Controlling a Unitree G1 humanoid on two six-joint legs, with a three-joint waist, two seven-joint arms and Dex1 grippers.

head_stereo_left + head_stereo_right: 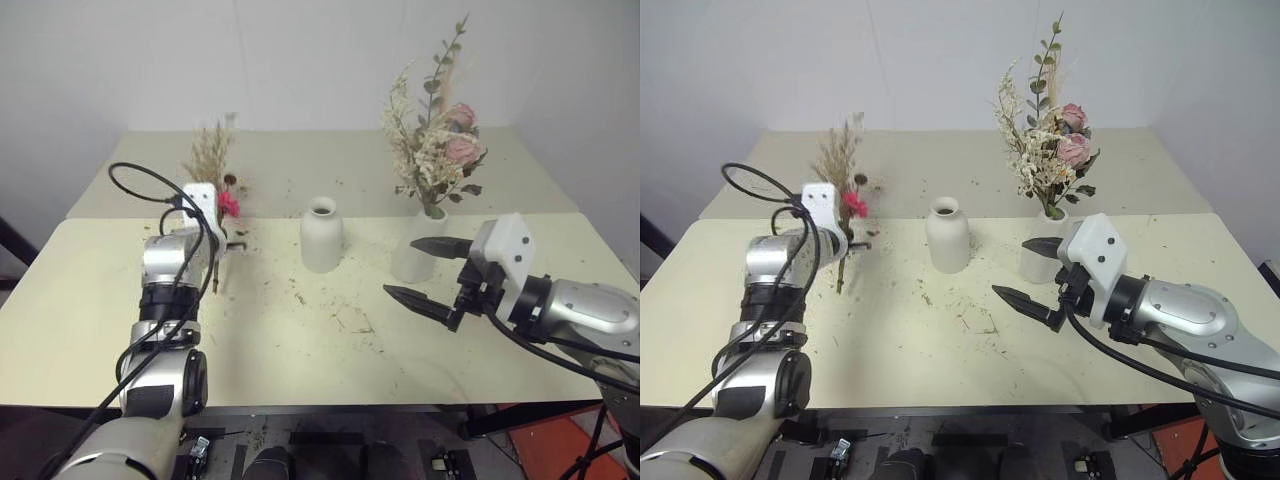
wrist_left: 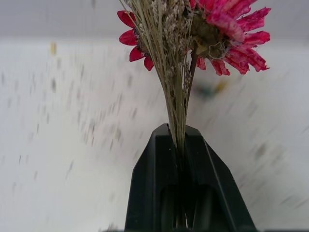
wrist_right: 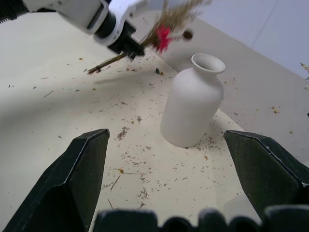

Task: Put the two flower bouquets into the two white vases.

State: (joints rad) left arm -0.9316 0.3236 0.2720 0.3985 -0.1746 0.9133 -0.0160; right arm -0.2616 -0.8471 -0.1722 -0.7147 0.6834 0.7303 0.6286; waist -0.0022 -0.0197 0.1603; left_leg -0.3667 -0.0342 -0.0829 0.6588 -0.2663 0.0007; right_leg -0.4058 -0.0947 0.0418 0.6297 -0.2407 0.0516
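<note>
The slim tan bunch point(image 2: 176, 72) is pinched by its stems in the left claw point(image 2: 181, 159), lifted off the table point(image 1: 300, 340) near its left edge. The fuller bouquet point(image 1: 435, 150) already stands in the tapered vase point(image 1: 412, 255). Next, the stems must be carried over the empty bottle vase point(image 1: 321, 235) at the table's middle and lowered into its neck; the right claw point(image 1: 425, 270) hangs spread.

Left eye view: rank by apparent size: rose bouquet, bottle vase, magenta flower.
1. rose bouquet
2. bottle vase
3. magenta flower
The rose bouquet looks largest.

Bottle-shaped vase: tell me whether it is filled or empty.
Empty. The bottle-shaped vase stands upright with nothing in its mouth; the left gripper holds the slim bouquet beside it.
</note>
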